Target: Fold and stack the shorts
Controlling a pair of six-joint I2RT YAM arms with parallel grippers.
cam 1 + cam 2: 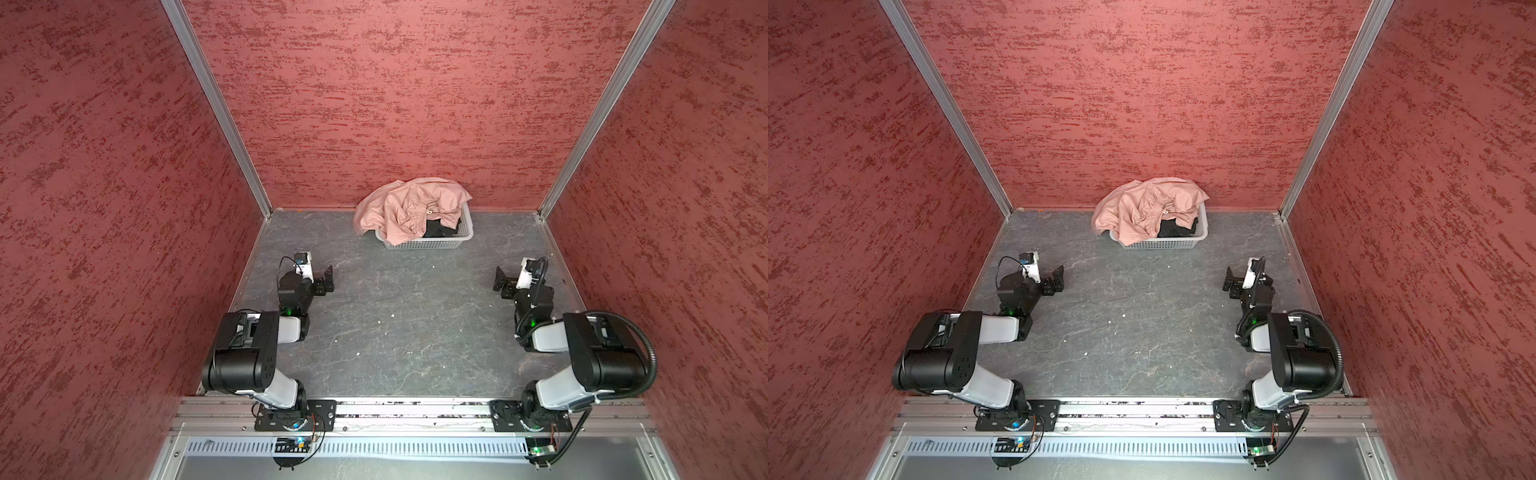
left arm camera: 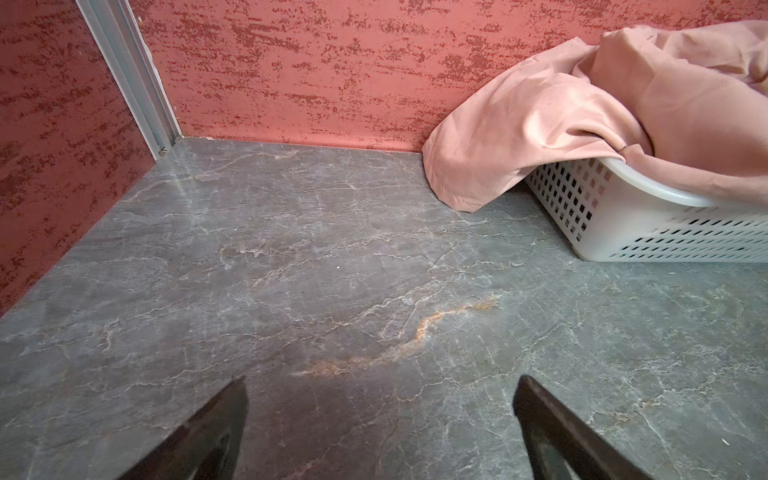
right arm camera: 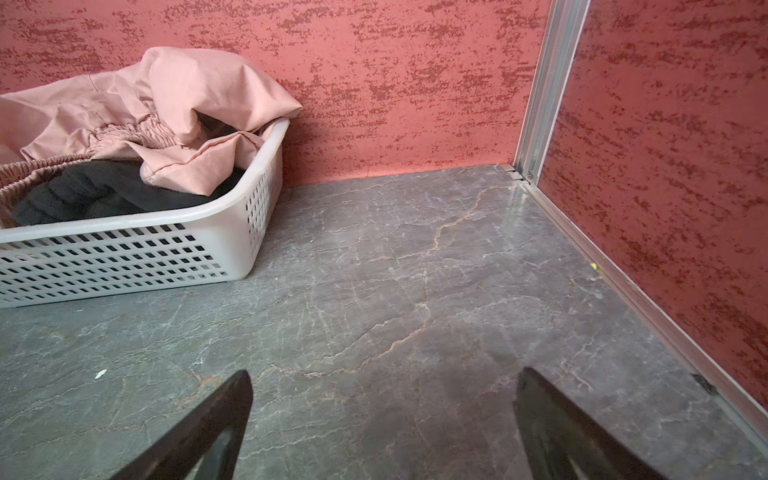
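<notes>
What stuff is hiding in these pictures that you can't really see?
- Black shorts: right wrist view, mostly buried under the pink shorts in the basket; shape and any logo hidden.
- Most of the basket: left wrist view, cut off by the picture edge.
- Basket bottom: both top views, covered by the fabric.
- Left gripper and right gripper: wrist views show only open fingertips; the rest is cut off by the edge.

i see a white perforated basket (image 1: 424, 244) at the far middle of the grey marbled tabletop (image 1: 415, 345), just before the mottled red back wall (image 1: 395, 104). a few white specks (image 1: 392, 316) dot the tabletop; aluminium posts (image 1: 217, 108) mark the corners.
</notes>
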